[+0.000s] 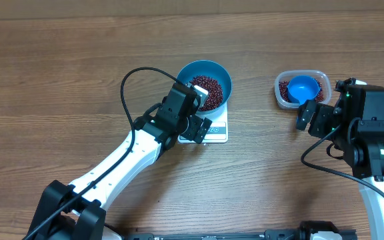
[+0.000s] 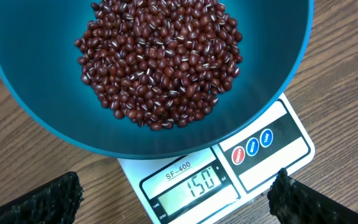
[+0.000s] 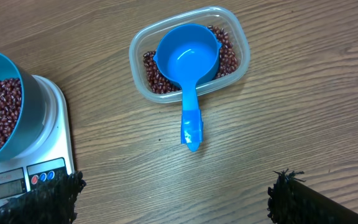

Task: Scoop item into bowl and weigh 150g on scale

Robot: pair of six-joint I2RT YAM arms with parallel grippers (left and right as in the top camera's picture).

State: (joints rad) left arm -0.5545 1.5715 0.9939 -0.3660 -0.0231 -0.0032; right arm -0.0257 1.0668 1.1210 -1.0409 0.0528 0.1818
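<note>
The bright blue bowl (image 1: 197, 70) stands on the white scale (image 1: 217, 130), with a heap of red-brown beans (image 1: 207, 90) inside. In the left wrist view the beans (image 2: 160, 62) fill the bottom of the bowl (image 2: 36, 93). The display (image 2: 201, 183) on the scale (image 2: 272, 162) reads 150. My left gripper (image 2: 174, 204) hovers open over the scale's display edge, holding nothing. My right gripper (image 3: 176, 199) is open above bare wood, short of the scoop's handle. From there the bowl (image 3: 17, 118) and scale (image 3: 58, 143) show at the left.
A clear plastic tub (image 1: 322, 80) with more beans (image 3: 151, 78) sits right of the scale. A small blue scoop (image 3: 188, 59) lies in the tub (image 3: 241, 43), its handle sticking out over the rim toward my right gripper (image 1: 315, 120). A black cable loops above the left arm (image 1: 132, 150).
</note>
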